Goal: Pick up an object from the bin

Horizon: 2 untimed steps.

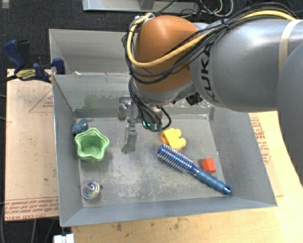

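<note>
My gripper (128,145) hangs under the orange cover in the middle of the bin, low over bare floor, with nothing seen in it. A green flower-shaped cup (92,145) stands a short way to its left. On the right, just past the gripper, lies a yellow toy block (173,138). A blue hairbrush (191,168) lies slanted in front of the block, with its bristle head towards the gripper.
A small orange-red block (207,164) sits beside the brush handle. A small blue-grey thing (80,125) lies behind the green cup by the left wall. A shiny little ball (90,189) rests in the front left corner. The arm covers the bin's back right.
</note>
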{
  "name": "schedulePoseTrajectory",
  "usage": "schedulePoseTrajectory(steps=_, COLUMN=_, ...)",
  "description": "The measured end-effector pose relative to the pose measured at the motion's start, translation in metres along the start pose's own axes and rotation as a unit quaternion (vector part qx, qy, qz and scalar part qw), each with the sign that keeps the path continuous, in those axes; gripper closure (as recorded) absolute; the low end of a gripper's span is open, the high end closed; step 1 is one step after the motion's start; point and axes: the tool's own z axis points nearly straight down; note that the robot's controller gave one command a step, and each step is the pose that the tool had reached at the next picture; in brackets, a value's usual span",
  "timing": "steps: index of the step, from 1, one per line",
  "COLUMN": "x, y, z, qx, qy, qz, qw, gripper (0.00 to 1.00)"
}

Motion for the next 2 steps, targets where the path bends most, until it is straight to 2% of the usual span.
schedulePoseTrajectory(steps=1, x=0.0025, y=0.0491, z=0.1598, qx=0.000, qy=-0.0002, qz=-0.061, qw=0.9981, gripper=0.00)
schedulePoseTrajectory(steps=2, x=-0.0007, y=0.0465, z=0.1547, qx=0.001, qy=-0.0032, qz=-0.059, qw=0.9982, gripper=1.00)
